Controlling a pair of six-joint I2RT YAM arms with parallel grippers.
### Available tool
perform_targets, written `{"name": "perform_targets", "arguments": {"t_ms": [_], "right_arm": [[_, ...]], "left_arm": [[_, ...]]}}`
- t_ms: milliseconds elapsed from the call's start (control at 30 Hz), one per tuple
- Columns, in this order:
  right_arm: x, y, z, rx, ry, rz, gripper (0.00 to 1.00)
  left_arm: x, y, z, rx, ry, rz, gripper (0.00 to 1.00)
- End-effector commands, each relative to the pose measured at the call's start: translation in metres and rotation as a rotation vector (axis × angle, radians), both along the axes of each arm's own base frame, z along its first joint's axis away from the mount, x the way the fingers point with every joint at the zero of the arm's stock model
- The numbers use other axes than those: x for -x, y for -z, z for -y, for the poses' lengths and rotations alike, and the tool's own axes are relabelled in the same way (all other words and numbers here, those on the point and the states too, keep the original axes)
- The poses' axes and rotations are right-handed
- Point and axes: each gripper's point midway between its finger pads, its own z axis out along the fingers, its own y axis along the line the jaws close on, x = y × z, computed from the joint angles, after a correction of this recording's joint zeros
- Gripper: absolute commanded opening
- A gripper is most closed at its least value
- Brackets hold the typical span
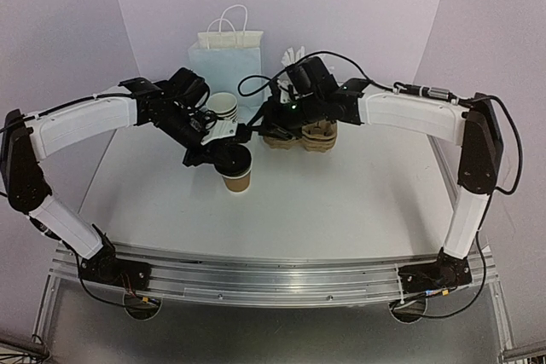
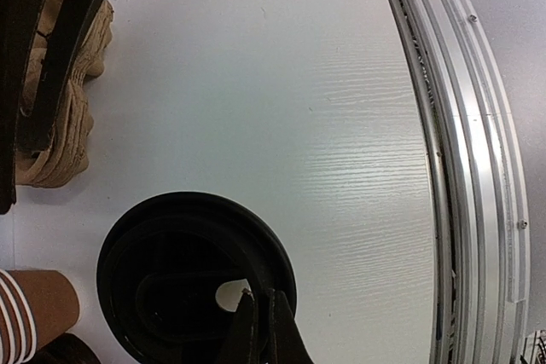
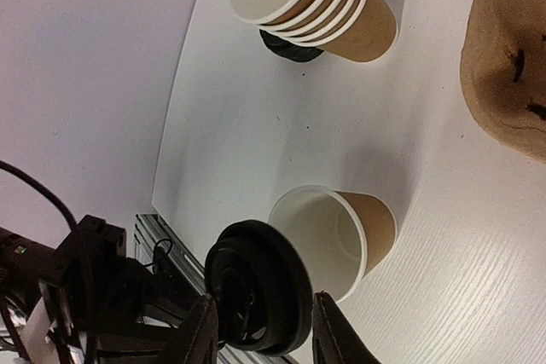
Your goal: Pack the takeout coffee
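My left end effector point(image 2: 261, 297) is closed on the rim of a black lid point(image 2: 171, 262), pinching its edge between the two fingertips. The lid hangs just over an upright brown paper cup point(image 1: 238, 181) that stands alone near the middle of the worktop point(image 1: 358, 202). It is not seated. From my right wrist the lid sits off to one side of the cup's mouth, and most of the white inside shows.

My right end effector point(image 3: 264, 298) is open, its fingers spread on either side of that same lid in its own view. My left wrist view shows those fingers well clear of the lid, gripping nothing.

Behind the lone cup stands a stack of cups point(image 1: 224, 106), nested and without lids. To its right, under my right arm, lies a brown cardboard cup tray point(image 1: 314, 139). A pale blue paper bag point(image 1: 226, 61) with white handles stands upright at the back, just behind the stack.
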Motion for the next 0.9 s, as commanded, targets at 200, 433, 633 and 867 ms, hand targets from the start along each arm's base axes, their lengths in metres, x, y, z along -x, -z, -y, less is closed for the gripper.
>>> {"name": "perform_targets", "arguments": {"t_ms": [200,433,633,867], "right_arm": [[0.019,0.005,-0.025,-0.02,-0.073,-0.041,0.34],[0.025,0.018,-0.033,-0.004,-0.09,-0.061,0.35],[0.027,0.028,-0.04,0.009,-0.095,-0.076,0.38],[0.023,0.031,-0.045,0.024,-0.089,-0.058,0.39]], "left_arm": [[-0.027,0.027,0.014,-0.012,-0.041,0.047,0.0],[-0.023,0.035,0.009,-0.038,-0.048,0.017,0.0],[-0.025,0.037,0.002,-0.046,-0.071,-0.011,0.0],[-0.03,0.033,0.005,-0.009,-0.088,-0.022,0.0]]}}
